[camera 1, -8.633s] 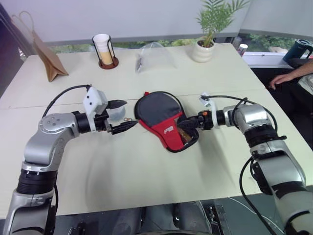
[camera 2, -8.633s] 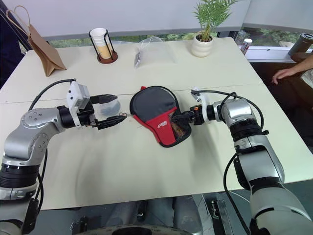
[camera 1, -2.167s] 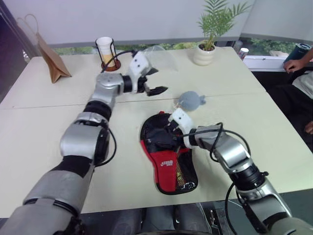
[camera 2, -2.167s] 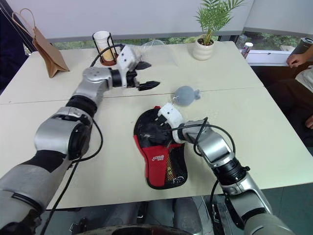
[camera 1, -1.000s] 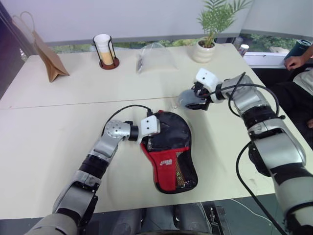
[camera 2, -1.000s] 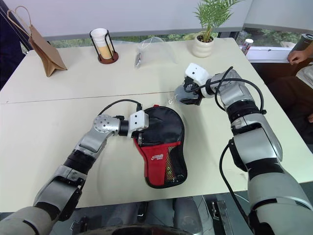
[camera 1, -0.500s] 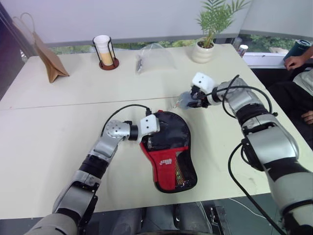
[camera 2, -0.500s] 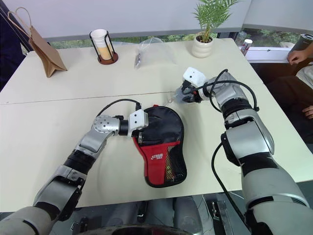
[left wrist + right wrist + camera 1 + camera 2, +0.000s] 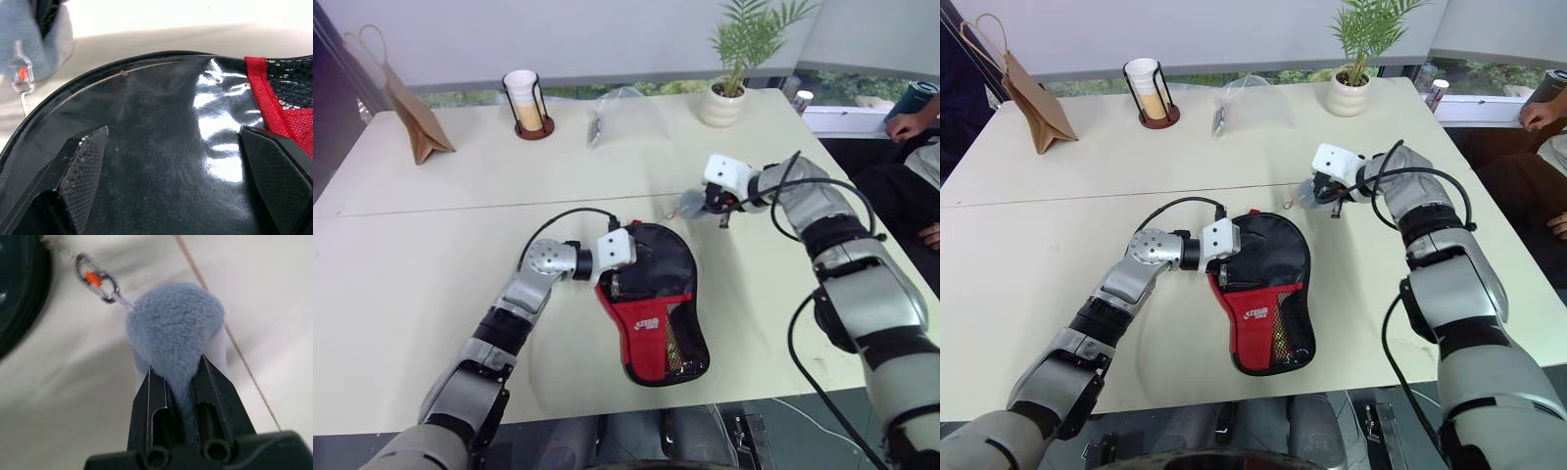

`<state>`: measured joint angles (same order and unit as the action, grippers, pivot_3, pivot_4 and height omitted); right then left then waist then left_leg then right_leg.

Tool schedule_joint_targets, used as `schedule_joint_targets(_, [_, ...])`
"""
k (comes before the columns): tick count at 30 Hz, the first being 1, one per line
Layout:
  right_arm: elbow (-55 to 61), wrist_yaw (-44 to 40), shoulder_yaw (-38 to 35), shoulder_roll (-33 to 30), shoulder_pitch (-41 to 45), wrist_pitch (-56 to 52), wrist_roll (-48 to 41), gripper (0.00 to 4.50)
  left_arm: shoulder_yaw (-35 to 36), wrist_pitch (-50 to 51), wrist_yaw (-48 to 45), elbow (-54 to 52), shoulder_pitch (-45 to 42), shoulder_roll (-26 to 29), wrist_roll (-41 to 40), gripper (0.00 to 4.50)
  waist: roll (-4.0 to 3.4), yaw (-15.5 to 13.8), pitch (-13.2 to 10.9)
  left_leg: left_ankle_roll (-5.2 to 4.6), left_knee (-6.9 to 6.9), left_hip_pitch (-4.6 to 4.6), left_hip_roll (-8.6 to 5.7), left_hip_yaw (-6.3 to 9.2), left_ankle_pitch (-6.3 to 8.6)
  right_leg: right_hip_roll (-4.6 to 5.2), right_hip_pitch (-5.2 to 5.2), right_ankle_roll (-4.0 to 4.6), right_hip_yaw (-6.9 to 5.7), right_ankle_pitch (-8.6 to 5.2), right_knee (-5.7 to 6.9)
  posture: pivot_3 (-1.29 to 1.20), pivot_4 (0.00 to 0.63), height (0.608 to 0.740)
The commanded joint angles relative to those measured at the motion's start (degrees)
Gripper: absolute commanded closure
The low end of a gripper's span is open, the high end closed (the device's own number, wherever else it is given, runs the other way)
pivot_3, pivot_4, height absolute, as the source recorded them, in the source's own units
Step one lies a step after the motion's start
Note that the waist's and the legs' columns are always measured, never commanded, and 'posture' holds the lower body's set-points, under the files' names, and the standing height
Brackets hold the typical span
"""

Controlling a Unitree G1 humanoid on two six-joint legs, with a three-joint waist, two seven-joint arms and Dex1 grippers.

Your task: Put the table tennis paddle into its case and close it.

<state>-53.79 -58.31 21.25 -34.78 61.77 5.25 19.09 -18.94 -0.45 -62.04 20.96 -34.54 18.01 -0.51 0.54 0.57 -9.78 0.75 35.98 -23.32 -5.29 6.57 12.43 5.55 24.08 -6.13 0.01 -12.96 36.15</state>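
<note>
Now the case (image 9: 651,294) lies flat on the table (image 9: 431,284), near the front edge, round black end toward the far side, red panel w/ white logo and mesh pocket toward the robot. It looks zipped only part of the way round. The paddle can't be seen, so can't tell if it's inside the case. The left gripper (image 9: 181,161) is at the case's left edge, by the round end, w/ its two black fingers (image 9: 83,166) spread as wide as they go, one on each side of the shiny black top; can't tell if they press on it, and they hold nothing. The right gripper (image 9: 182,377) is just past the case's far right rim, fingers pinched tight on a fuzzy blue-grey puff (image 9: 171,328). A small clear clip w/ an orange bit (image 9: 95,278) joins the puff to a thin cord running back to the case rim. Far from the case, at the back of the table, are a paper bag (image 9: 411,122), a cup in a black holder (image 9: 524,98), a clear plastic bag (image 9: 625,116) and a potted plant (image 9: 724,93).
</note>
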Motion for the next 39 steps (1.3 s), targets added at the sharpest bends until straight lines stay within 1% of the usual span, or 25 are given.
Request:
schedule_joint_targets(1, [9.8,-1.3,-0.1,-4.2,-4.2,-1.7,1.6,4.48,-2.4,1.8,0.0,3.3,1.7,1.4,3.0,0.0,-0.03,0.0,0.0,0.0,0.0,0.01,0.0,-0.01,0.0,0.0,-0.02,0.0,0.0,0.0,-0.01,0.0,0.15,0.74])
schedule_joint_targets(6, [24.2,-1.3,-0.6,-9.5,-12.0,-2.3,3.1,4.48,-2.7,2.1,0.0,3.3,1.7,1.4,2.9,0.0,-0.04,-0.1,0.0,-0.01,0.0,0.05,0.0,0.01,0.0,0.01,-0.09,-0.01,-0.02,-0.01,-0.04,0.0,0.15,0.74])
schedule_joint_targets(11, [34.8,-2.5,-1.4,-13.9,-17.7,-4.0,3.7,4.48,-2.7,2.1,0.0,3.5,1.8,1.5,2.8,0.0,-0.04,-0.2,0.1,-0.02,0.03,0.07,0.01,0.01,0.01,0.01,-0.15,-0.01,-0.04,-0.02,-0.06,0.0,0.15,0.74])
schedule_joint_targets(20, [50.6,-6.9,-4.0,-21.4,-27.8,-7.5,2.2,4.48,-2.9,2.2,-0.1,3.9,1.6,1.5,2.7,0.0,-0.03,-0.2,0.1,-0.07,0.04,0.15,0.03,0.03,0.05,0.03,-0.32,-0.06,-0.07,-0.07,-0.14,0.0,0.15,0.74])
schedule_joint_targets(24, [57.5,-9.5,-5.9,-25.0,-33.8,-8.4,0.2,4.48,-2.8,2.2,0.1,4.4,1.4,1.4,2.7,0.0,-0.02,-0.4,0.1,-0.12,0.03,0.27,0.04,0.05,0.09,0.05,-0.47,-0.13,-0.09,-0.14,-0.17,0.0,0.15,0.74])
schedule_joint_targets(29, [64.9,-11.2,-8.4,-27.8,-40.2,-9.6,-2.0,4.48,-2.7,2.0,0.2,5.0,1.2,1.3,2.7,0.0,-0.02,-1.1,0.1,-0.22,0.01,0.53,0.06,0.03,0.17,0.06,-0.78,-0.07,-0.09,-0.29,-0.32,0.0,0.15,0.74])
schedule_joint_targets(31, [67.2,-11.6,-9.1,-28.4,-41.8,-10.2,-2.6,4.48,-2.7,1.9,0.3,5.2,1.1,1.3,2.7,0.0,-0.02,-1.2,0.1,-0.23,-0.01,0.63,0.06,0.03,0.18,0.07,-0.92,-0.3,-0.09,-0.45,-0.39,0.0,0.15,0.74])
schedule_joint_targets(39, [79.9,-14.9,-12.0,-31.6,-51.2,-11.0,-7.4,4.48,-2.7,1.7,0.4,5.9,1.0,1.4,2.7,0.0,0.0,-1.3,0.1,-0.29,-0.07,0.69,0.1,0.03,0.22,0.09,-1.05,-0.3,-0.09,-0.46,-0.62,0.0,0.15,0.74])
